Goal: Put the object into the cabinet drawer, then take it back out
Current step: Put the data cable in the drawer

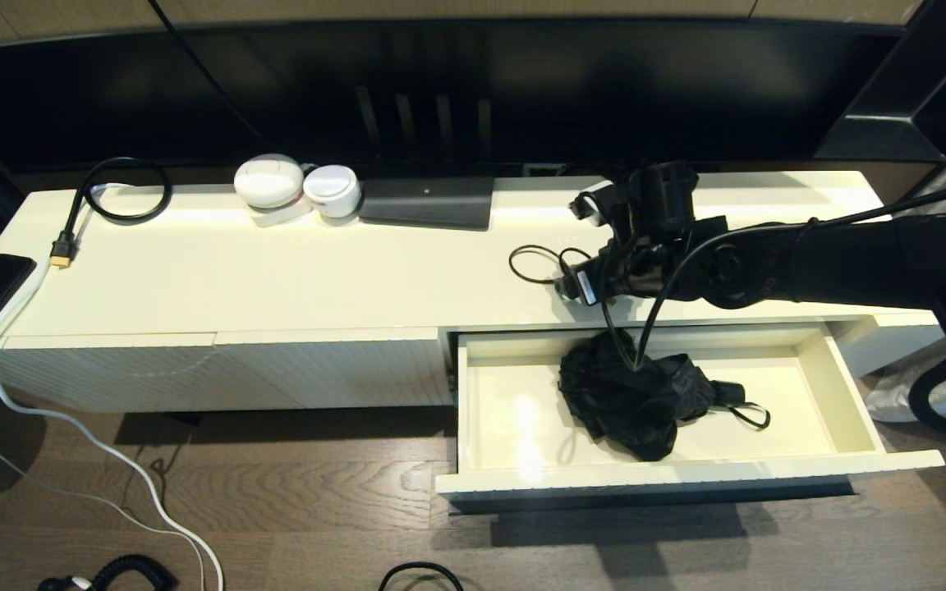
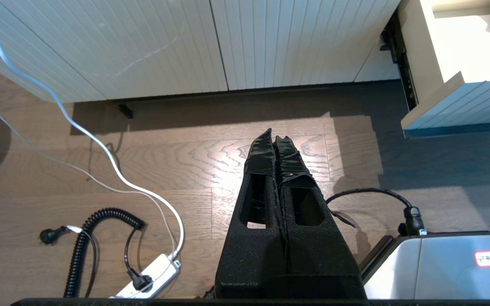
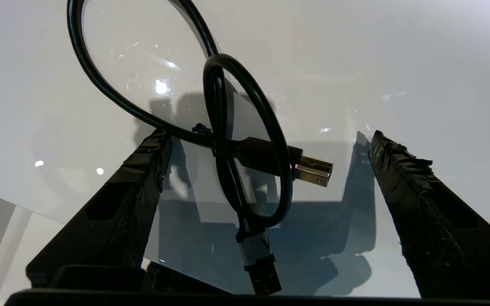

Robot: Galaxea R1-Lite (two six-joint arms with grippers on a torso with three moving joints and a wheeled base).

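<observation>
The right gripper (image 3: 266,153) stands wide, holding nothing, over a looped black cable (image 3: 228,140) on the cabinet top (image 1: 276,271), fingertips visible in the head view, while the cabinet drawer (image 1: 851,402) gapes below holding a crumpled black bundle (image 1: 637,394), and the left gripper (image 2: 275,142) hangs pinched together above the floor

You're looking at home living room, media corner. Long low glossy cream TV cabinet (image 1: 276,279) with ribbed fronts stands on brown wood-plank floor (image 1: 292,509). Large black flat screen (image 1: 456,90) sits above it. Dark grey flat set-top box (image 1: 428,202) and black looped HDMI cable (image 1: 116,193) lie on cabinet top. White power strip (image 2: 151,274) lies on floor.
</observation>
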